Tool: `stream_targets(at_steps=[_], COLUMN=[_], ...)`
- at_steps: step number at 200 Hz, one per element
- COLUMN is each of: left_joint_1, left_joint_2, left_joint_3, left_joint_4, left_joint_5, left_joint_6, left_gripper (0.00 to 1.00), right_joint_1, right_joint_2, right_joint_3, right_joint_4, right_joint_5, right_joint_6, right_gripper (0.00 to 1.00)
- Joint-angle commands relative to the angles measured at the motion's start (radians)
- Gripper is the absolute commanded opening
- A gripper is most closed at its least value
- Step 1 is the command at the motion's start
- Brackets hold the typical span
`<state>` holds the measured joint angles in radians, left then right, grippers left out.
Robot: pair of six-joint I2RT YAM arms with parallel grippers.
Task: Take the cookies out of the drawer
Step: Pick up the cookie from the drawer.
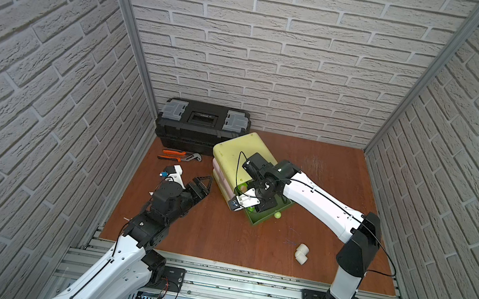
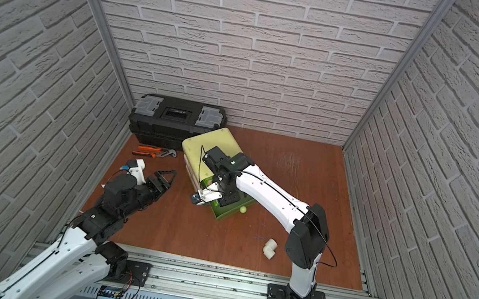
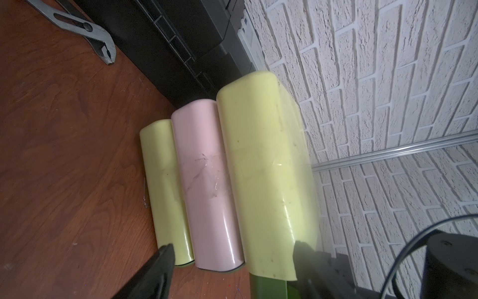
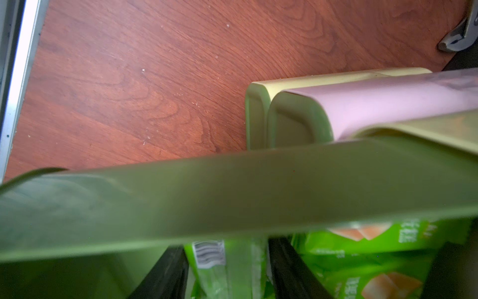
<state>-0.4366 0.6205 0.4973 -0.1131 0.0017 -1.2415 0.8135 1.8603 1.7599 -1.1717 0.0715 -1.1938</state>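
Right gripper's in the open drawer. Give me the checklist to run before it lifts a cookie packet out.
1. Drawer pulled open: ok.
2. Right gripper down inside it, jaws either side of one green packet: ok.
3. Jaws closed firmly on that packet: cannot tell.
4. Only one packet between the jaws: cannot tell; more green packets lie right beside it.
5. Left gripper open, beside the drawer unit, away from the drawer's open front: ok.
6. Bare table in front of the drawer for setting the packet down: ok.
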Motion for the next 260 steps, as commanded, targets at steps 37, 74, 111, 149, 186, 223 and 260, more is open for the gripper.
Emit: stream_targets(at_steps=[37,74,111,149,186,223,260], left_joint_1=[0.008,0.009,0.01,0.01,0.01,0.01,0.007], left_joint_2=[-0.008,-0.011,-0.008,-0.005,0.004,0.024,0.068], left_joint_3=[0.003,0.009,0.023,0.036,0.053,0.071,0.106], left_joint_4=[0.018,0.012,0.002,-0.002,-0.006,0.0,0.014], left_joint_5=[0.007,0.004,0.003,0.003,0.007,0.014,0.033], left_joint_6=[0.005,0.004,0.005,0.008,0.011,0.012,0.017], left_gripper=[0.77,0.77,0.77,0.78,0.78,0.78,0.78], right_joint_1=[-0.003,-0.003,-0.004,-0.004,-0.007,-0.015,-0.04], right_joint_2=[-0.017,-0.049,-0.106,-0.16,-0.21,-0.274,-0.332], right_joint_3=[-0.039,-0.058,-0.09,-0.104,-0.112,-0.113,-0.074], right_joint_4=[0.067,0.07,0.086,0.097,0.121,0.148,0.171], right_joint_5=[-0.016,-0.03,-0.045,-0.059,-0.081,-0.099,-0.097], right_joint_6=[0.004,0.015,0.031,0.05,0.089,0.185,0.482], right_gripper=[0.47,0.43,0.43,0.42,0.4,0.34,0.24])
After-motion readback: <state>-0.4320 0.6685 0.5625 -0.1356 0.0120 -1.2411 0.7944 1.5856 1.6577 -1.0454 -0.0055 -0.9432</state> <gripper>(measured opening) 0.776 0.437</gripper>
